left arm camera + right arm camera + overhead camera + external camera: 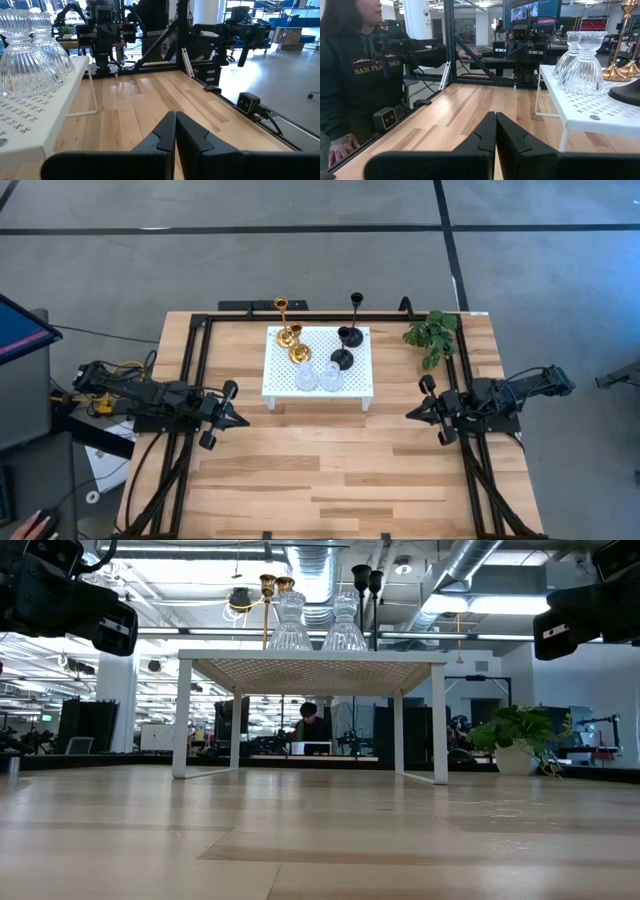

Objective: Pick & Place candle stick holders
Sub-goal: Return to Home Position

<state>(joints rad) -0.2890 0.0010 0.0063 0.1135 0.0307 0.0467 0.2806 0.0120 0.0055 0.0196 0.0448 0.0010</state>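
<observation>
Table [330, 470]: light wood planks, dark frame rails along both sides.

White perforated platform [356, 376]: stands on four legs in the middle of the table's far half. Carries all six holders.

Gold candle stick holders [289, 336]: two, shiny. Stand upright on the platform's far left part, one just nearer and a little further inward than the other, bases close together.

Black candle stick holders [350, 336]: two, thin stems. Stand upright on the platform's far right part, one behind the other, bases close together.

Glass candle stick holders [306, 377]: two, clear and ribbed. Stand upright side by side at the platform's near edge, one on each side of its centre line. Touching or slightly apart: cannot tell.

Plant sprig [432, 335]: green, on the table's far right corner, well apart from the platform.

Left pincer [240, 418]: hangs above the table's left side, level with the platform's near edge and well apart from it, pointing toward the table's middle. Closed fully, fingertips pressed together, nothing between them.

Right pincer [412, 413]: hangs above the table's right side, mirroring the left, pointing inward. Closed fully, fingertips meeting, nothing held.

Person [350, 75]: dark sweatshirt with lettering, beside the table's near edge, seen from the right wrist view.
</observation>
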